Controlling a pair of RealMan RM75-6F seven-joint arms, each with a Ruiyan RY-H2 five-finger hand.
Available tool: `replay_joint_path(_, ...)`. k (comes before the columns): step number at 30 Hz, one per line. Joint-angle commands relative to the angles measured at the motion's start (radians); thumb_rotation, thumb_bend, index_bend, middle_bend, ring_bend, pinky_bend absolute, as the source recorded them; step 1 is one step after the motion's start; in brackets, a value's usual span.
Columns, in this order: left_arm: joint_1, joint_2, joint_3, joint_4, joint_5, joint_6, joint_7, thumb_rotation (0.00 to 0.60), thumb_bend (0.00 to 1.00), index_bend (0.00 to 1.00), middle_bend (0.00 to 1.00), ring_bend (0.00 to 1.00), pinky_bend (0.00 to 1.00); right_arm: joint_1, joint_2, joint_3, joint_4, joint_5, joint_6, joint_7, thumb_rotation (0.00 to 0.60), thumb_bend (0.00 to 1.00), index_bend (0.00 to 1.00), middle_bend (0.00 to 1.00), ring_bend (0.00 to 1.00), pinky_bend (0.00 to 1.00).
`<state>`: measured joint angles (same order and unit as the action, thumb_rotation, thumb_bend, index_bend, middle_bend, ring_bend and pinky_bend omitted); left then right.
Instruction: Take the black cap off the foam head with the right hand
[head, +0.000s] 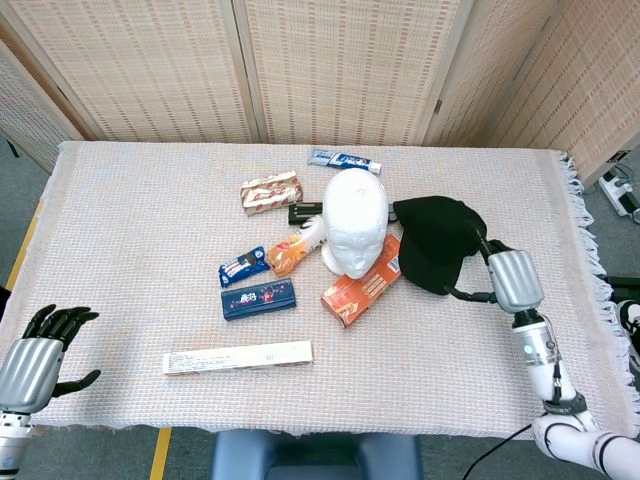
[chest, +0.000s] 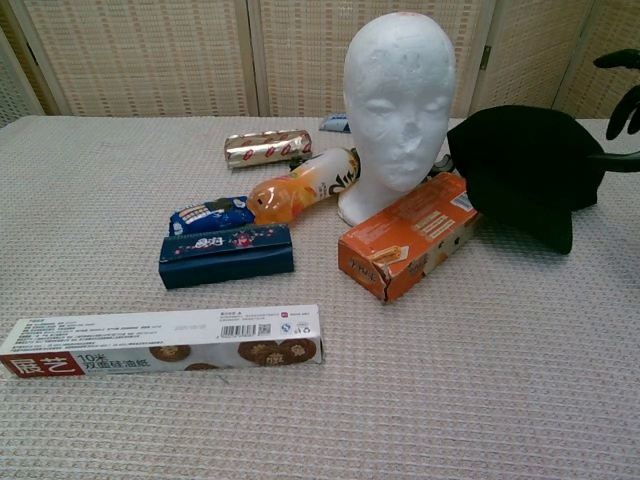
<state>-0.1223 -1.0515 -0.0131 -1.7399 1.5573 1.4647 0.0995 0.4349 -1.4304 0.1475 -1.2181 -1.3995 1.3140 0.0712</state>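
A: What sits at the far lower left of the head view?

B: The left hand (head: 32, 362), metallic grey back with black fingers spread apart, holding nothing, over the near left corner of the table (head: 120, 250), which wears a woven, waffle-textured beige cloth.

A: And moving right?

B: A long flat white box (chest: 160, 341) with red Chinese characters, cookie pictures and a barcode. Above it lie a dark blue rectangular box (chest: 226, 256), a glossy blue snack wrapper (chest: 211, 215), a shiny gold-and-red pack (chest: 266, 148) and an orange bottle (chest: 302, 185) on its side.

A: The centre?

B: The foam head (chest: 398, 105), smooth matte white, stands upright and bare. An orange carton (chest: 416, 234) with small white print lies in front of it.

A: Where is the black cap?

B: The black cap (head: 437, 243), soft dark fabric, rests crumpled on the cloth right of the foam head, against the orange carton's far end.

A: And the right hand?

B: The right hand (head: 513, 280) sits just right of the cap, its black fingers (chest: 628, 92) loosely spread, holding nothing. Whether a fingertip touches the brim cannot be told.
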Motion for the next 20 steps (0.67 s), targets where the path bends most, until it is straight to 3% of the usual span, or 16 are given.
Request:
replay_joint_path(1,-0.001,-0.008,-0.002,0.010,-0.003,-0.001,-0.005,0.600,0.08,0.27,0.24,0.21,0.14,-0.090,0.111,-0.028,-0.151,0.014,0.069,-0.048,0.285,0.00,0.11,0.39,0.31,0.60)
replay_joint_path(10,-0.008,-0.044,-0.014,0.034,-0.018,-0.005,0.001,0.600,0.08,0.27,0.24,0.21,0.14,-0.276,0.280,-0.130,-0.375,-0.029,0.218,-0.066,0.320,0.06,0.16,0.36,0.23,0.49)
replay_joint_path(15,-0.011,-0.062,-0.020,0.033,-0.018,0.001,0.017,0.600,0.08,0.26,0.24,0.21,0.14,-0.342,0.326,-0.176,-0.421,-0.075,0.266,-0.044,0.332,0.08,0.21,0.36,0.23,0.49)
replay_joint_path(20,-0.012,-0.076,-0.028,0.030,-0.023,0.007,0.032,0.600,0.08,0.27,0.24,0.21,0.14,-0.378,0.328,-0.181,-0.433,-0.104,0.303,-0.038,0.335,0.08,0.24,0.36,0.23,0.49)
